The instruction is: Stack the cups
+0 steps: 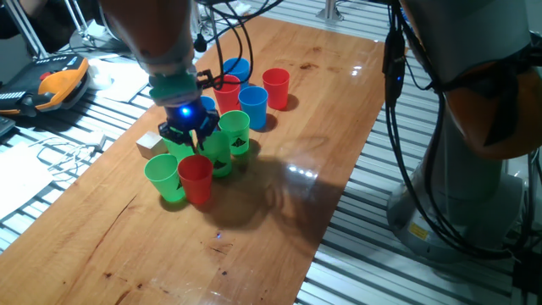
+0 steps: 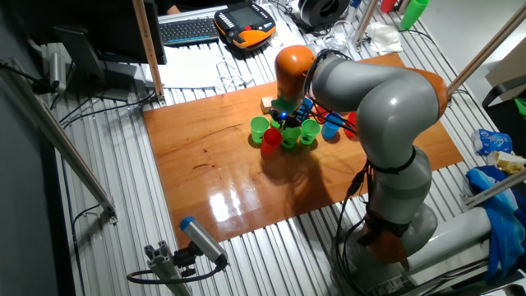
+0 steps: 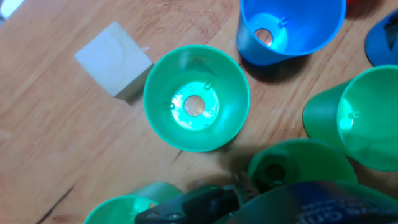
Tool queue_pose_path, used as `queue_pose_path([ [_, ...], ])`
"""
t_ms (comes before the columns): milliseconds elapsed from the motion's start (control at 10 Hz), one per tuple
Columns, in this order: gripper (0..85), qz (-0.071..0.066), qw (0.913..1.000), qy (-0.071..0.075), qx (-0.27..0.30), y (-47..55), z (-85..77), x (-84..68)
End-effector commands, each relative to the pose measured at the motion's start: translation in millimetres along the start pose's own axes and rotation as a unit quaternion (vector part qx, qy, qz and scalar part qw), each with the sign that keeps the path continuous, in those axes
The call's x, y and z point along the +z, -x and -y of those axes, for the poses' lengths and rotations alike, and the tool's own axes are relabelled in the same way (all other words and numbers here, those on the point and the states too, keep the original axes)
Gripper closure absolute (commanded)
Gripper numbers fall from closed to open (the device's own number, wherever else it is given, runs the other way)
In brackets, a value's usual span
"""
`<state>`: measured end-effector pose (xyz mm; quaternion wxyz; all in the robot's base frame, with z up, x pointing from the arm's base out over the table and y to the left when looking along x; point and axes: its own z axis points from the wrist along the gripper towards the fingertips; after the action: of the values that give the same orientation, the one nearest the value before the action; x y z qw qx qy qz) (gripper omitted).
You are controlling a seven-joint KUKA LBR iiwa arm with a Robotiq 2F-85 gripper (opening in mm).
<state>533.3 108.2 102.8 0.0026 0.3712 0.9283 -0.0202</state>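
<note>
Hovering low over the cup cluster, the gripper (image 1: 188, 127) sat at center-left of one fixed view, blue light glowing on its body. Jaws: nearly shut, can't tell if moving. In the hand view a green cup (image 3: 311, 174) filled the bottom right right up against the dark finger hardware, poss. held, but no view showed the contact clearly.

Cups stood bunched mid-bench (image 1: 279, 212). Front of the cluster in one fixed view: a green cup (image 1: 163, 176) touching a red cup (image 1: 196, 178); more green ones (image 1: 235, 131) just behind the gripper; blue cup (image 1: 252, 106) and red cup (image 1: 276, 87) toward upper center. Hand view showed an upright green cup (image 3: 196, 98) at frame center, mouth up, almost directly under the camera, with the wooden cube (image 3: 114, 59) just beside it at upper left and a blue cup (image 3: 291, 28) near it at upper right.

Likely step: closing on the rim of the green cup at the hand view's bottom right, to lift it.

Risks, as I judged: neighbors packed tight, so a finger coming down off-center could clip a rim and tip cups over. Any offset could wedge a cup crooked vs. seating it. Light plastic, prob. slides easily.
</note>
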Motion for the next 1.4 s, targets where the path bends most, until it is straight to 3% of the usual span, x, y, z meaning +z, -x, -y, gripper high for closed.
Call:
queue_pose_path([
  [0, 85.0, -0.009, 1.0000, 0.000, -0.004, 0.5, -0.5, -2.5],
  [200, 85.0, -0.053, 0.9986, 0.006, 0.000, -2.0, -6.3, -21.3],
  [300, 85.0, -0.070, 0.9975, 0.000, -0.002, -2.2, -8.0, -33.1],
  [700, 85.0, -0.107, 0.9940, -0.005, -0.023, 2.9, 0.9, -68.8],
  [1000, 85.0, -0.130, 0.9907, -0.004, -0.040, -0.3, 5.2, -75.8],
  [1300, 85.0, -0.153, 0.9869, 0.010, -0.050, -1.1, 16.5, -84.4],
])
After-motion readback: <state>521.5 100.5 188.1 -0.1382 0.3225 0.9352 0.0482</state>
